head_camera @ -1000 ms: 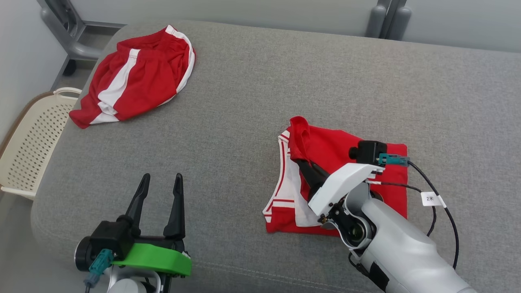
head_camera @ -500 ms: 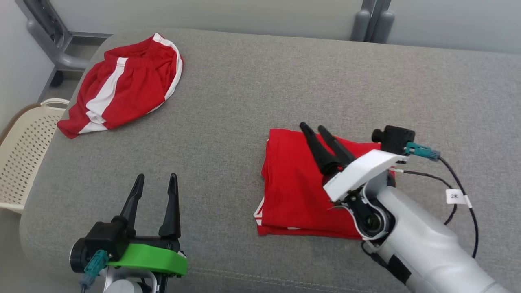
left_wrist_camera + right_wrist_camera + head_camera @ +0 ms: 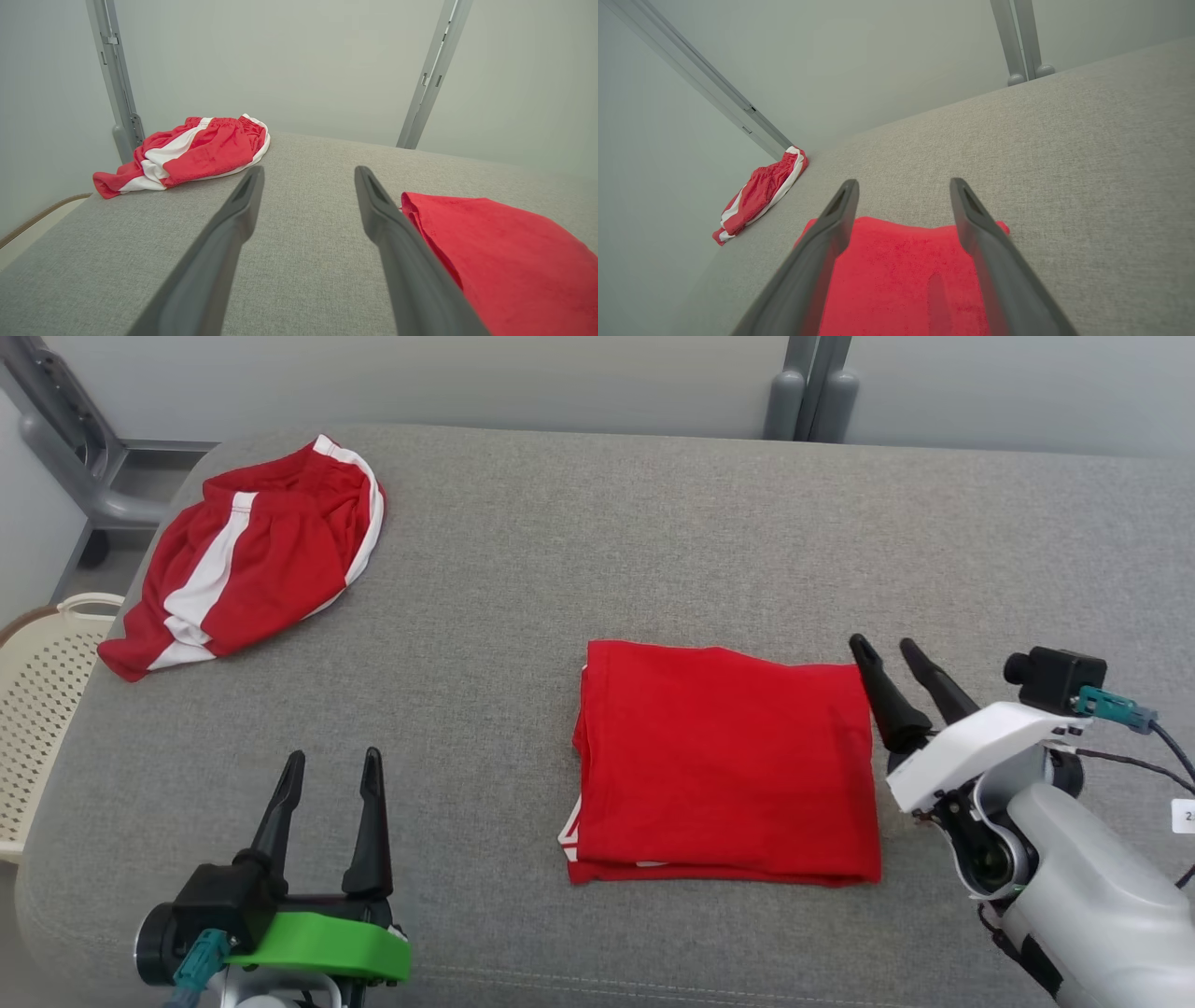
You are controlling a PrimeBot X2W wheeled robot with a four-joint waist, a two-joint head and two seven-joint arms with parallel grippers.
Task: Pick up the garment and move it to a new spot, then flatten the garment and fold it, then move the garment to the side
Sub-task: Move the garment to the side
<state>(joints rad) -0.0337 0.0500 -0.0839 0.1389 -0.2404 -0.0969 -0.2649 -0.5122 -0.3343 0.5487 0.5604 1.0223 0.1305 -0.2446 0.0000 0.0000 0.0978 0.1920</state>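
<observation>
Red and folded flat, the garment (image 3: pixel 724 761) lies right of centre on the grey padded bench (image 3: pixel 579 541). We see our right gripper (image 3: pixel 882 642) over the bench's right side, fingers spread, holding nothing. Our left gripper (image 3: pixel 334 754) hovers over the bench's near left corner, wide open and empty. Red-and-white shorts (image 3: pixel 243 555) lie crumpled at its far left corner.

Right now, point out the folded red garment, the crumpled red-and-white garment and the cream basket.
folded red garment (image 3: pixel 724 761), head view, middle of its top layer.
crumpled red-and-white garment (image 3: pixel 289 551), head view, red panel right of the white stripe.
cream basket (image 3: pixel 37 709), head view, its perforated wall.
</observation>
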